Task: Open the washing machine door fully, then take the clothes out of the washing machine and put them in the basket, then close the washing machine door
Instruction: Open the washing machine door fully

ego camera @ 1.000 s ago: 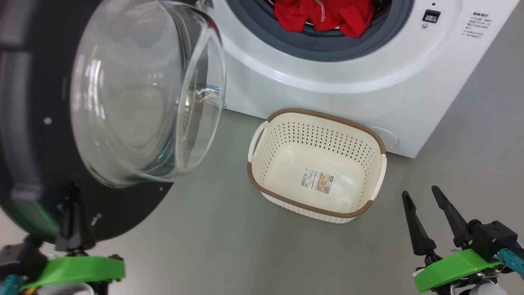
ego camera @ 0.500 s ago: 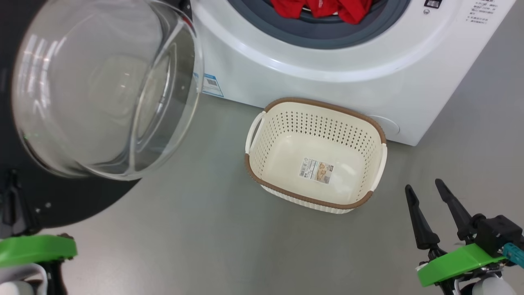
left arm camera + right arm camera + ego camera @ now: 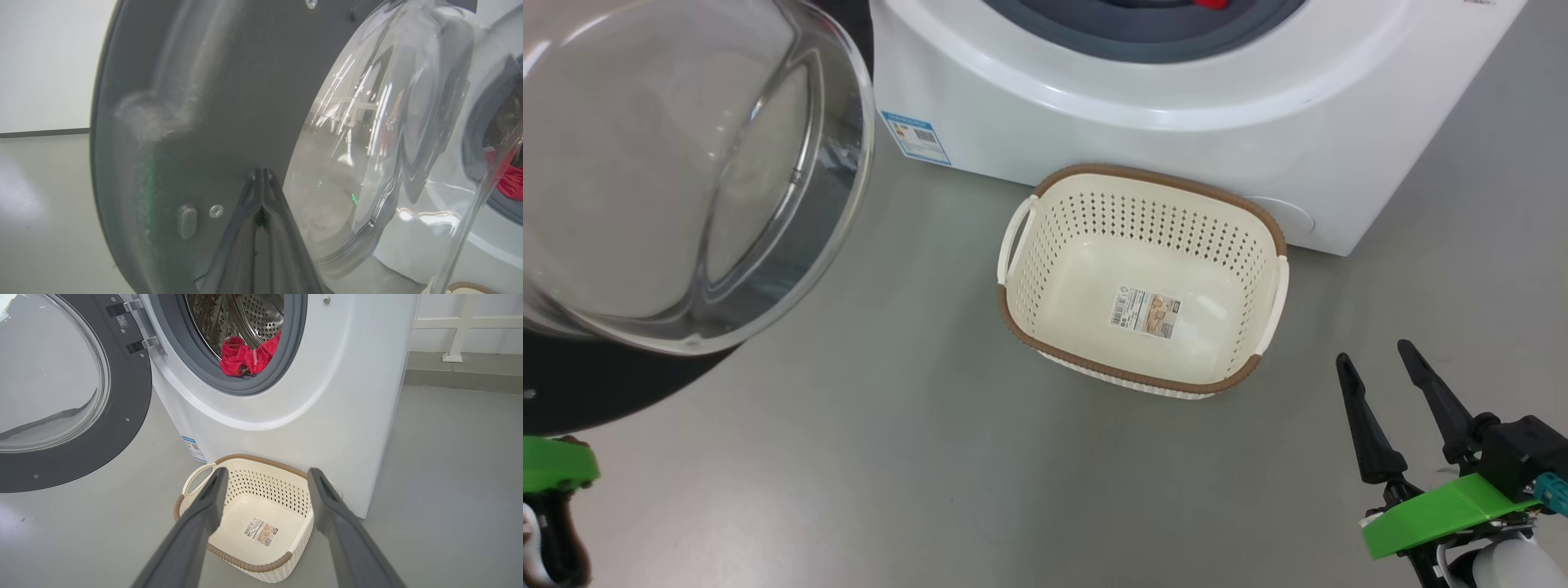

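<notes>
The washing machine door (image 3: 678,163) stands swung wide open at my left, its clear glass bowl bulging toward me. In the left wrist view my left gripper (image 3: 261,171) is shut, tips against the door's dark inner rim (image 3: 196,102), nothing between them. The white washing machine (image 3: 1176,122) stands ahead. The red clothes (image 3: 249,357) lie at the drum's front lip. The cream basket (image 3: 1143,175) sits empty on the floor against the machine. My right gripper (image 3: 1374,353) hangs open, right of and nearer than the basket (image 3: 261,459).
Grey floor (image 3: 931,457) spreads around the basket. A blue label (image 3: 915,135) marks the machine's lower left corner. A white rail post (image 3: 457,326) and wall stand to the machine's right.
The head camera has shifted, so the machine and clothes slid toward the top edge. The door has swung further open to the left, with my left gripper following it. The right gripper barely moved.
</notes>
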### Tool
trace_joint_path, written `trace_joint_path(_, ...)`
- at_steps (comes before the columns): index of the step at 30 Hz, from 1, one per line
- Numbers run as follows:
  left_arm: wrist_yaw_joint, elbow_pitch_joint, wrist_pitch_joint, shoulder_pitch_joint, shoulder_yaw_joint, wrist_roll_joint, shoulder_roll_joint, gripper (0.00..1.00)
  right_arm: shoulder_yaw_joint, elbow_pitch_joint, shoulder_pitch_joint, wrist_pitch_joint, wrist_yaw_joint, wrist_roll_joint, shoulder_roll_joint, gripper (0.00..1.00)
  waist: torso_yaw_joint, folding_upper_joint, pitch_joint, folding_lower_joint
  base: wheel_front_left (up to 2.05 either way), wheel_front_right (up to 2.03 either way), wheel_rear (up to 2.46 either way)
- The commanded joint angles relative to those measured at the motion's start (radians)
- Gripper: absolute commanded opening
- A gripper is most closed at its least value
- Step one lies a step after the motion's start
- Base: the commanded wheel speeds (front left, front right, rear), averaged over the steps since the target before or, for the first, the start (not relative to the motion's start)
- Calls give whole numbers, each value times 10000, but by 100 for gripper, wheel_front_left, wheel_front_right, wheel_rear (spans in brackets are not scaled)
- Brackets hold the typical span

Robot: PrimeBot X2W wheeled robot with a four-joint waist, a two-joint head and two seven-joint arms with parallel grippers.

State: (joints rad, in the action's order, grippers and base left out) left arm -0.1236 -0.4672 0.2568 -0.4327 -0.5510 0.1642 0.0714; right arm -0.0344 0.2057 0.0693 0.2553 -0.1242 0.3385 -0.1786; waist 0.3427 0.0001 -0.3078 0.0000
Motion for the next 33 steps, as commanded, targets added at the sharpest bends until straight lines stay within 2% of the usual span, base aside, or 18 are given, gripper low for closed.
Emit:
trace_joint_path(1,15,127,49,-293,-487,-160,647,0,-192,-293,265,65,-65,-135,-115,100,-53,-1,-128,0,0,0,0)
trace_joint_path(15,-57,-761,49,-879,-1054,-557,1038,0,-116,-306,373,65,-65,-213,-100,100,-196,-1,-230,0,0,0,0)
trace_joint_path(28,-69,-268,49,208,14,-9,639,0,-268,-166,277,65,-65,-133,74,100,-297,-1,462,0,0,0,0)
trace_joint_path(33,-70,269,49,830,476,78,403,29,-289,-116,197,65,-65,-83,147,100,-343,-1,798,0,0,0,0)
